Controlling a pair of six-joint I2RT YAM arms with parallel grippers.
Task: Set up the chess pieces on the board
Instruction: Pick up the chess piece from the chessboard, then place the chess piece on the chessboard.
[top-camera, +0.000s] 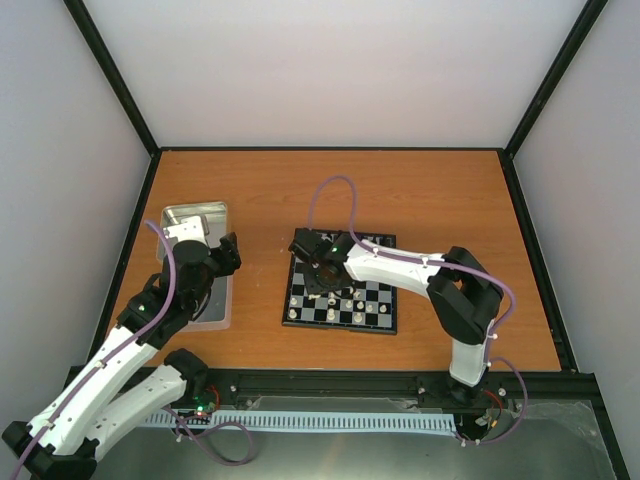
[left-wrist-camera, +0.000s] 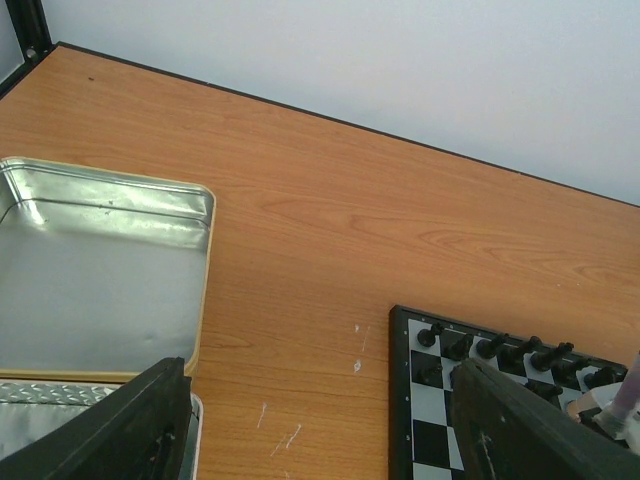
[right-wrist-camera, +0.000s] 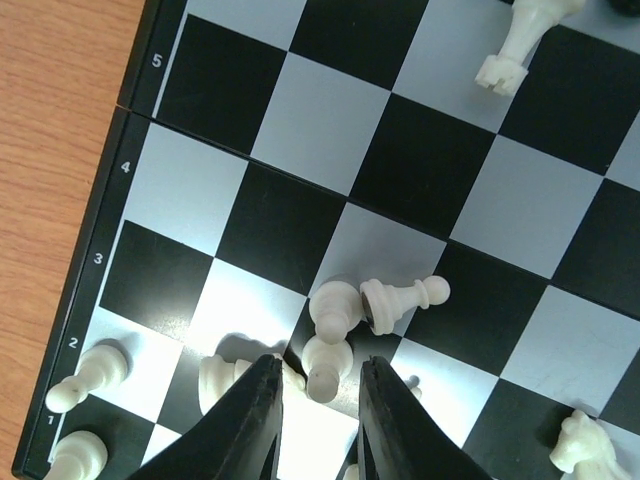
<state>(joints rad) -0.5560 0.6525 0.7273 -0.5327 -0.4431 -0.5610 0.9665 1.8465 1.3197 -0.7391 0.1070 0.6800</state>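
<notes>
the board (top-camera: 370, 300) lies about the middle of the wooden table (top-camera: 420, 190), with the metal tray (top-camera: 195, 213) well apart on its left. the right gripper (top-camera: 322, 270) hangs low over the board's left half, its arm reaching in from the right. seen from its wrist, its fingers (right-wrist-camera: 250, 420) stand narrow, one on either side of a white pawn (right-wrist-camera: 325, 368) in the near-left part of the board; i cannot tell whether they touch it. just beyond it is a fallen pawn (right-wrist-camera: 405, 297), lying on its side. of the other chess pieces (top-camera: 340, 315), white ones sit along the near edge and a black row (left-wrist-camera: 500, 348) lines the far edge. the left gripper (top-camera: 228, 255) hangs by the tray's right side, fingers (left-wrist-camera: 130, 430) spread wide with nothing between them.
</notes>
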